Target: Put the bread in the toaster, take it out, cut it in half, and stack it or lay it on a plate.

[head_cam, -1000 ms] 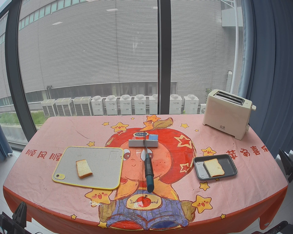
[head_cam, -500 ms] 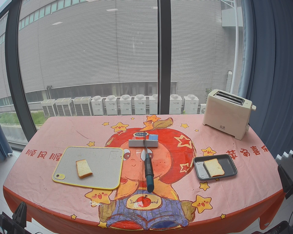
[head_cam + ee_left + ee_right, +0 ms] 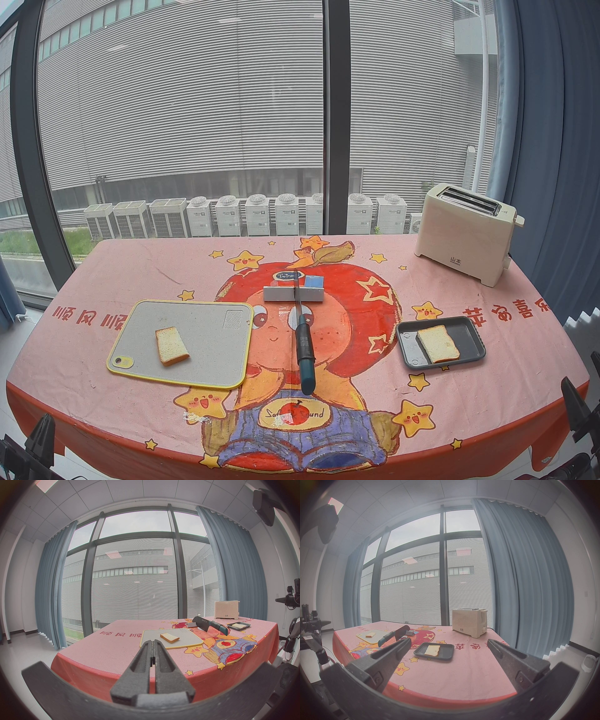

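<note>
**Left claw closed, right claw spread wide, both short of the table**

The toaster (image 3: 465, 232) carries a small dark mark low on its front. The pink cartoon tablecloth (image 3: 512, 381) has red characters near its left and right sides and a small label on the apple drawing.

The left gripper (image 3: 152, 642) has its 2 fingers pressed together on nothing and hangs short of the table's near edge. Ahead of it, 1 piece of bread (image 3: 171, 345) lies on the grey cutting board (image 3: 206, 356). Ahead and to its right, the knife (image 3: 304, 350) rests with its blade across a small holder (image 3: 294, 294).

The right gripper (image 3: 448, 642) has its fingers spread far apart, grips nothing and touches nothing. Straight ahead of it sits the dark plate (image 3: 470, 337) with the second piece of bread (image 3: 437, 343) lying flat in it. The toaster stands farther beyond, at the table's far corner.
</note>
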You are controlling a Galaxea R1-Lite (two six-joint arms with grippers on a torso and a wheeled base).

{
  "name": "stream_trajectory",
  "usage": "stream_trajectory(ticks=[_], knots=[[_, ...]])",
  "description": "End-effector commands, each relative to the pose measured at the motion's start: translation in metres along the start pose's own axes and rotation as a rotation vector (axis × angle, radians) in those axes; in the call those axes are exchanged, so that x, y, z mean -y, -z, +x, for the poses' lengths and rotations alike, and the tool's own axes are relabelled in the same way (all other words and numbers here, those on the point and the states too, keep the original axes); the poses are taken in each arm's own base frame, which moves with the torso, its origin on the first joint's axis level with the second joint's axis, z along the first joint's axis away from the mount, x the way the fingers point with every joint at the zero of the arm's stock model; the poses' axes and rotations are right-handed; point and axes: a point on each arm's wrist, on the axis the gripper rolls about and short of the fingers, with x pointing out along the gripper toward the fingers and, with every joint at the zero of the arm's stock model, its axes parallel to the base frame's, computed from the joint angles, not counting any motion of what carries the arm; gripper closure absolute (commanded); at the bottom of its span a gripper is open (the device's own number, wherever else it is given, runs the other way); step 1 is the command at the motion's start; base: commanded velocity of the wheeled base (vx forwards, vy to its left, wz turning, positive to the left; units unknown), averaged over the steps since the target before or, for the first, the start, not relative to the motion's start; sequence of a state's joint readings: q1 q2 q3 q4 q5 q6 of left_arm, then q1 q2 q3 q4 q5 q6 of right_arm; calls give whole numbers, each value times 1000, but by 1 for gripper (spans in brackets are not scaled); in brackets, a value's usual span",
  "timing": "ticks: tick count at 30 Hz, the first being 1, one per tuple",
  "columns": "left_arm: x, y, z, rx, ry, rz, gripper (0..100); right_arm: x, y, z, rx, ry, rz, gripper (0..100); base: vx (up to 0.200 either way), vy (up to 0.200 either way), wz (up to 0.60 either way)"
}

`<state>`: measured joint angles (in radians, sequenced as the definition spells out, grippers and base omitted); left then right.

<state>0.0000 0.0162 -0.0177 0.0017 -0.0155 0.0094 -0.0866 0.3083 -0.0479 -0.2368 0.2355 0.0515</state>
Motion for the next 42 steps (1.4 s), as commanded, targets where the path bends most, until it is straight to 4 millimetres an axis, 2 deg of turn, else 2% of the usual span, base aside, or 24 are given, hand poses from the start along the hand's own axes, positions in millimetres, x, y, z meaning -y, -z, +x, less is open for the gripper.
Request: stream_trajectory(ticks=[1, 10, 16, 29, 42], knots=[[0, 5, 1, -7, 0, 0, 100, -2, 3, -9, 58, -8, -9, 0, 0, 0, 0], [0, 5, 1, -7, 0, 0, 100, -3, 13, -16, 38, -27, -3, 0, 0, 0, 0], [0, 5, 1, -9, 0, 0, 100, -3, 31, -19, 22, -19, 1, 0, 0, 0, 0], [0, 5, 1, -9, 0, 0, 100, -2, 33, -19, 5, 0, -5, 0, 0, 0, 0], [0, 5, 1, -9, 0, 0, 100, 1, 34, -20, 1, 155, 26, 0, 0, 0, 0]])
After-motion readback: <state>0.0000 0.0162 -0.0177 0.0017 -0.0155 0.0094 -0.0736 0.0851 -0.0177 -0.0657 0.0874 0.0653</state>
